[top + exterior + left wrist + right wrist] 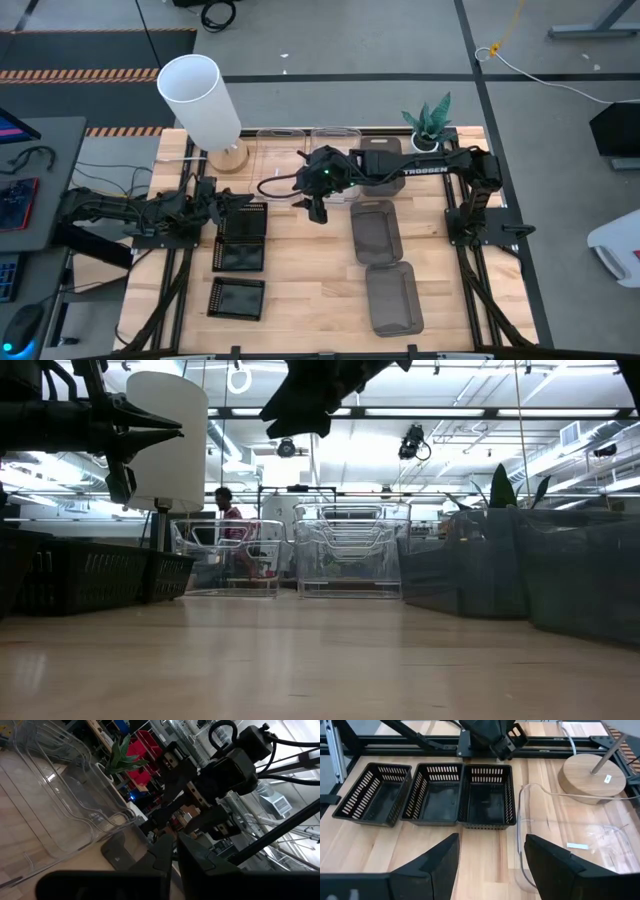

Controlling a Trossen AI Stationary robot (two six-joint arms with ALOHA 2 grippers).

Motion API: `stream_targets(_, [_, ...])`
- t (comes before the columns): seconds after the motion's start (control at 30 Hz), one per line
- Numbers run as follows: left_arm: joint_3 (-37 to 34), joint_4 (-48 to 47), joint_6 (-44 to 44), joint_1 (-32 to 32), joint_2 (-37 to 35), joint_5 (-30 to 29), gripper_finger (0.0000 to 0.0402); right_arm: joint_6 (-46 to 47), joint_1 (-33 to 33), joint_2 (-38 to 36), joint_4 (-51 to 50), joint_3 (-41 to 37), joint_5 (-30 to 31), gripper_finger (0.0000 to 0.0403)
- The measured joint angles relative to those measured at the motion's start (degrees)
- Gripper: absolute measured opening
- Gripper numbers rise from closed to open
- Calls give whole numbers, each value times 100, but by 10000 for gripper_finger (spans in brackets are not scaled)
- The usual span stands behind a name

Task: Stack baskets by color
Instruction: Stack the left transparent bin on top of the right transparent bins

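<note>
Three black grid baskets sit in a row on the table's left side; in the high view two touch and one lies nearer. Clear baskets stand at the far middle; the right one shows more than one rim. Smoky baskets lie to the right, and one is under the right arm. My right gripper hangs open above the table, between the clear and black baskets, with nothing in it. My left gripper waits shut at the table's left, by the black baskets.
A white cylindrical lamp on a wooden foot stands at the far left, next to the clear basket. A small potted plant is at the far right. Bare wood lies between the black and smoky baskets. A person shows far behind.
</note>
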Motion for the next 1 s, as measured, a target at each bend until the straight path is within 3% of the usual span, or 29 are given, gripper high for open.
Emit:
stream_targets(0.57, [0, 2, -1, 1, 0, 0, 32, 635, 197, -4, 44, 0, 12, 229])
stream_targets(1.0, [0, 2, -2, 1, 0, 0, 25, 166, 83, -7, 42, 0, -21, 229])
